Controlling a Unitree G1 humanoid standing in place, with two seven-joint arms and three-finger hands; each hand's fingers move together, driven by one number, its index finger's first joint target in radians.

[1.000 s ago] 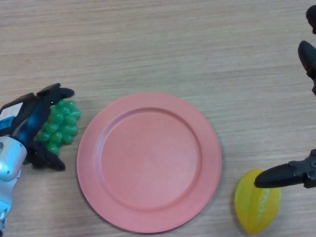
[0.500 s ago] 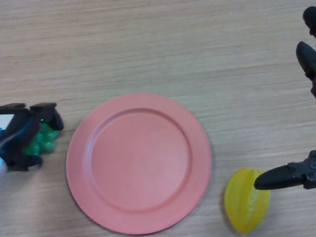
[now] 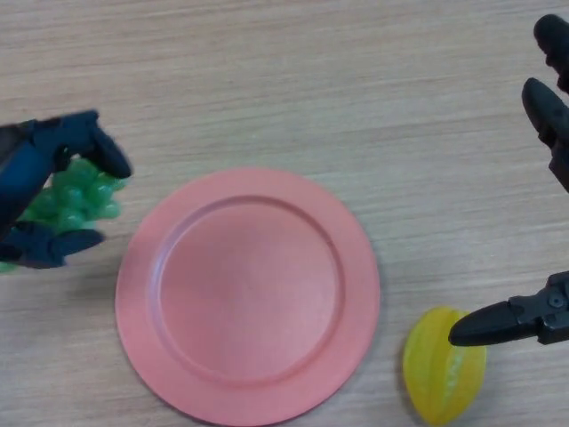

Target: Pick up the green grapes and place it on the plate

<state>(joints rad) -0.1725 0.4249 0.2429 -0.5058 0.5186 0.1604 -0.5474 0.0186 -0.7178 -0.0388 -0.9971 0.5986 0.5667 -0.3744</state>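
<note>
While the left hand (image 3: pixel 40 191) clamps the green grapes (image 3: pixel 76 194) between curled fingers and thumb, the bunch sits just left of the plate (image 3: pixel 247 294)
A loose pinch could let the soft bunch slip out short of the rim; the right hand (image 3: pixel 524 320), fingers straight, idles near the yellow fruit (image 3: pixel 442 378)

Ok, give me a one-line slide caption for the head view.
Left hand grips the green grapes beside the empty pink plate; the right hand rests open above a yellow fruit.
</note>
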